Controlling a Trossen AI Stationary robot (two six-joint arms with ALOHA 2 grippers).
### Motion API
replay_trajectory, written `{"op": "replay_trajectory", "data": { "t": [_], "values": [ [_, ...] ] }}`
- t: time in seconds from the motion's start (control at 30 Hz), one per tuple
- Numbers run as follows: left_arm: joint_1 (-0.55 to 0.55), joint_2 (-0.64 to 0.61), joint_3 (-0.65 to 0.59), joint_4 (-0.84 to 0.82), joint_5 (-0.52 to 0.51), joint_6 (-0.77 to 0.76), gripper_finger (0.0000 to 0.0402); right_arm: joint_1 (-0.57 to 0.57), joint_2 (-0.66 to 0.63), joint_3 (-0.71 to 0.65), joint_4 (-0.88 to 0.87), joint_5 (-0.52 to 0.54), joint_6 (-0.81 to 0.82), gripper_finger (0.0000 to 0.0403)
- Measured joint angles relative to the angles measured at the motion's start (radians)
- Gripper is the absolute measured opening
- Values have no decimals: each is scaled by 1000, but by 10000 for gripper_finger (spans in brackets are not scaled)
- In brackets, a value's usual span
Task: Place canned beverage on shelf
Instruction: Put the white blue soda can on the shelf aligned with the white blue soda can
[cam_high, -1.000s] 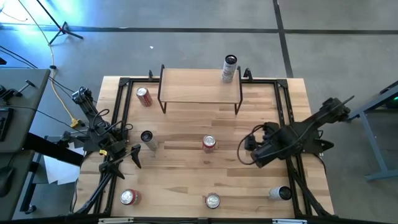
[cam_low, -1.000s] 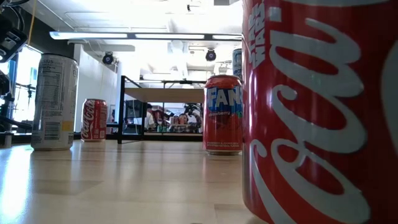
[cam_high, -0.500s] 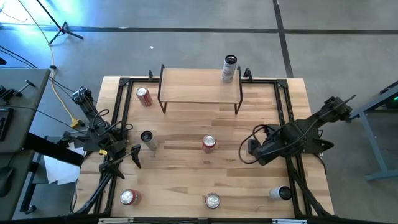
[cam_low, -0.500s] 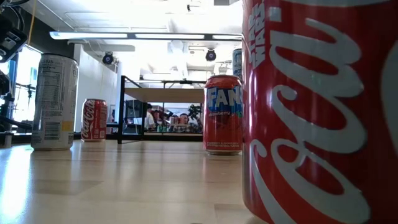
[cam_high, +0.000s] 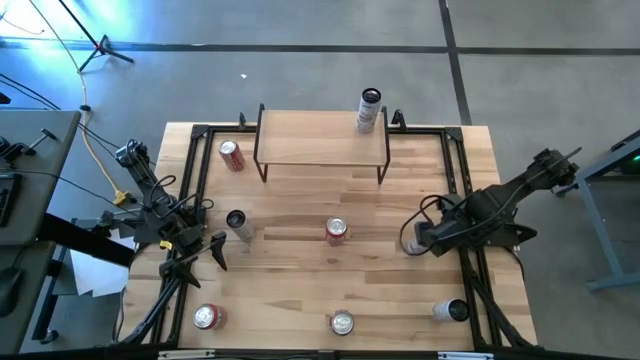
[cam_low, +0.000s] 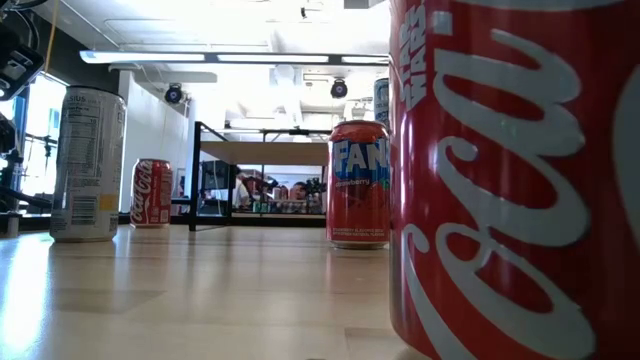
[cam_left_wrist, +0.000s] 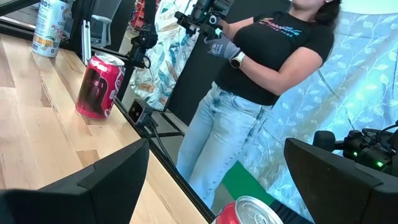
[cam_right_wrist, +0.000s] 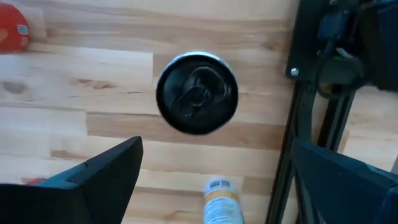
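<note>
The shelf (cam_high: 320, 140) stands at the table's far edge on thin black legs, and one dark-topped can (cam_high: 369, 110) stands upright on its right end. My right gripper (cam_high: 418, 239) hangs open above the table's right side, pointing down. Below it, a black-topped can (cam_right_wrist: 196, 93) stands upright on the wood, apart from the fingers. My left gripper (cam_left_wrist: 216, 146) waits open and level at the table's left edge (cam_high: 205, 250). Other cans stand loose on the table: a Fanta can (cam_high: 336, 231), a silver one (cam_high: 238, 225) and a red one (cam_high: 232, 155).
More cans stand along the near edge: red (cam_high: 207, 317), a Coca-Cola can (cam_high: 342, 323) and a white one (cam_high: 452, 311). Black frame rails (cam_high: 462, 200) run down both table sides. A person (cam_left_wrist: 261, 74) stands beyond the table. The shelf's left and middle lie bare.
My right gripper has drawn back toward the table's right edge and sunk a little, rolling about its own axis as it went. Its fingers have stayed open. No can has moved.
</note>
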Motion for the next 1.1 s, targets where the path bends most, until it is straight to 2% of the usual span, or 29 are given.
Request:
{"op": "replay_trajectory", "data": {
  "t": [0.3,0.47,0.7,0.83,1.1],
  "values": [
    [0,0,0,0,0,0,360,-1,7,-48,63,64,-22,399],
    [0,0,0,0,0,0,360,-10,60,-48,66,86,-56,399],
    [0,0,0,0,0,0,360,-67,100,-48,74,74,-128,399],
    [0,0,0,0,0,0,360,-100,100,-48,75,28,-144,399],
    [0,0,0,0,0,0,360,-106,100,-48,79,1,-157,399]
  ]
}}
